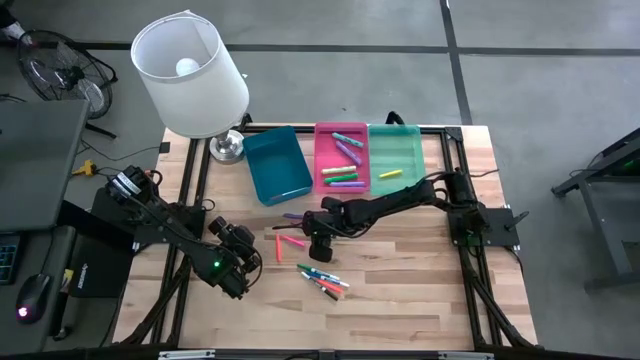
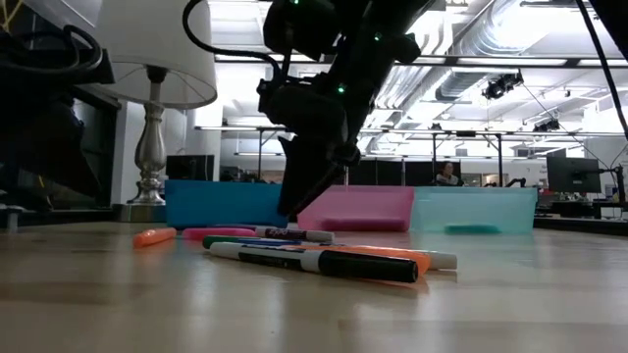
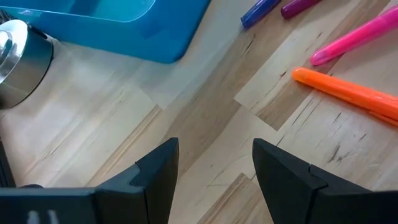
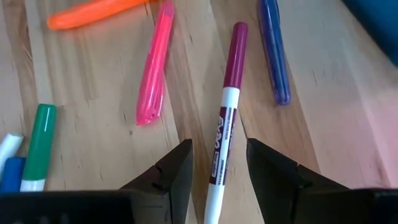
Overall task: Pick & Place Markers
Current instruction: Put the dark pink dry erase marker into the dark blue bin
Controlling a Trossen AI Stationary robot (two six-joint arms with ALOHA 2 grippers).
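- The right gripper [image 4: 217,171] hangs low over the middle of the table [image 1: 400,300], its jaws parted on either side of a purple-capped white marker [image 4: 225,112] and not yet closed on it.
- That marker looks light, stiff and smooth; being round it may roll, so the mid-barrel seems the best place to pinch.
- More loose markers [image 1: 322,280] lie toward the table's front edge.
- Along the back edge, the blue tray [image 1: 278,165] looks empty, the pink tray [image 1: 342,158] holds several markers, and the green tray [image 1: 396,155] holds one yellow.
- The left gripper [image 3: 214,168] waits open near the left edge.
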